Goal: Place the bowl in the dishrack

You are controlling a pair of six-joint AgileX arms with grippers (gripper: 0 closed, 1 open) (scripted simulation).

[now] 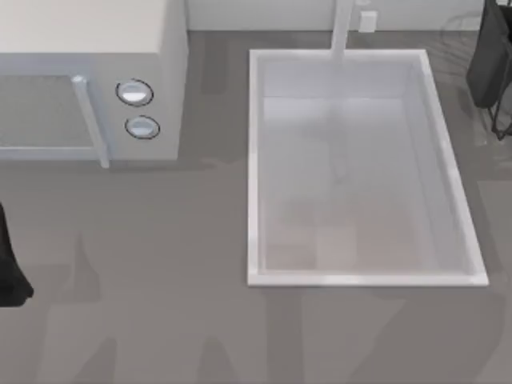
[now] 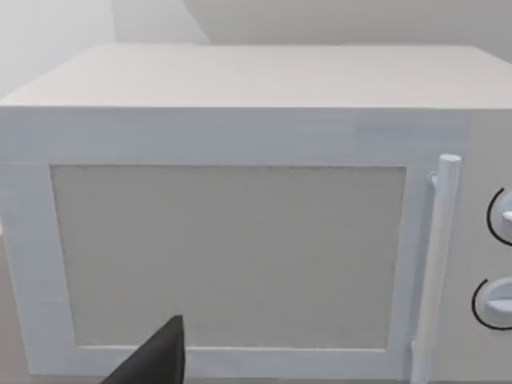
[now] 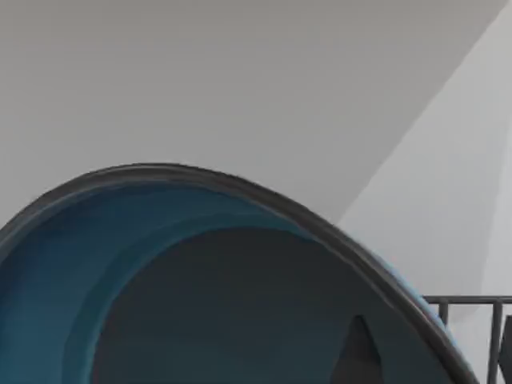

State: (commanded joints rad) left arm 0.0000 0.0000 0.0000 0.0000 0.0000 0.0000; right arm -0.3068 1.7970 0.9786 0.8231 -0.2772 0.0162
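The bowl point(image 3: 120, 264) sits very close in the right wrist view, glossy blue-teal inside under a thin dark rim, tilted up on edge. A dark fingertip point(image 3: 357, 352) of my right gripper lies against its inner wall, but the gripper is open, a finger on each side of the rim. In the top view my right gripper point(image 1: 488, 60) is a dark mass at the far right edge, beyond the basin's back corner. Thin dark wires of the dishrack point(image 1: 502, 120) show just below it, and the rack's bars point(image 3: 472, 302) stand right behind the bowl's rim. My left arm point(image 1: 10, 272) is parked at the table's left edge.
A large white sink basin point(image 1: 254, 168) takes up the middle-right of the grey counter, with a faucet post point(image 1: 342, 28) at its back. A white microwave point(image 1: 88, 80) stands at the back left, its door point(image 2: 228, 256) and handle point(image 2: 436, 264) facing the left wrist camera.
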